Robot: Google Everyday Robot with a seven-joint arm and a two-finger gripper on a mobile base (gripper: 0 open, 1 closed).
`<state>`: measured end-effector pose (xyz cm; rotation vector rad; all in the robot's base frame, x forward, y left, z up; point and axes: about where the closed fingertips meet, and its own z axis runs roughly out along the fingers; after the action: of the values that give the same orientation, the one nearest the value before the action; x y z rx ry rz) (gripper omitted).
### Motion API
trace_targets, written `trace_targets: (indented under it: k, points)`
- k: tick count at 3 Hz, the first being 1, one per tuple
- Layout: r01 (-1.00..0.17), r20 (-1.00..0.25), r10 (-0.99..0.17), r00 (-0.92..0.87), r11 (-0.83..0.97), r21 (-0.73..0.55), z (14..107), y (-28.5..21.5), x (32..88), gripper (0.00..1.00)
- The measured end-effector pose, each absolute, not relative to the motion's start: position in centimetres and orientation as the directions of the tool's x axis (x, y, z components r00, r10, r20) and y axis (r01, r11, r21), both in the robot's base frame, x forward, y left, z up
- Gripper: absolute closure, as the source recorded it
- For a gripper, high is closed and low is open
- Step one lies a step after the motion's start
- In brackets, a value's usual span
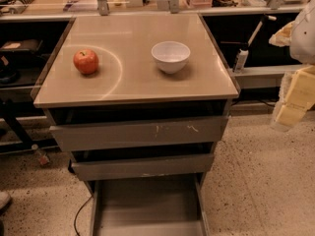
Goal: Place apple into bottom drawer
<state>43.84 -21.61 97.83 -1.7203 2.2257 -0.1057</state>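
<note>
Gripper at right frame edge, off the surface, well apart from the apple; it is open. Apple sits on surface, left of white bowl. Bottom drawer of 3 stands pulled open.

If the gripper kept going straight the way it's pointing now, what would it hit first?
The gripper, at the right edge, seems to point down, slightly left; it would likely meet the speckled floor beside the cabinet, not the apple. Depth is unclear.
</note>
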Motion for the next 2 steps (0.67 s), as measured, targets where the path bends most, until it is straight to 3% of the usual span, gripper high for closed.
trace_targets:
  k: [1, 2]
  points:
    - [-0.929, -0.210, -0.953, -0.219, 0.270, -0.255, 97.9, -21.6, 43.8, 0.00]
    - [-0.940, -0.248, -0.955, -0.164, 0.227, -0.253, 98.7, -18.3, 43.9, 0.00]
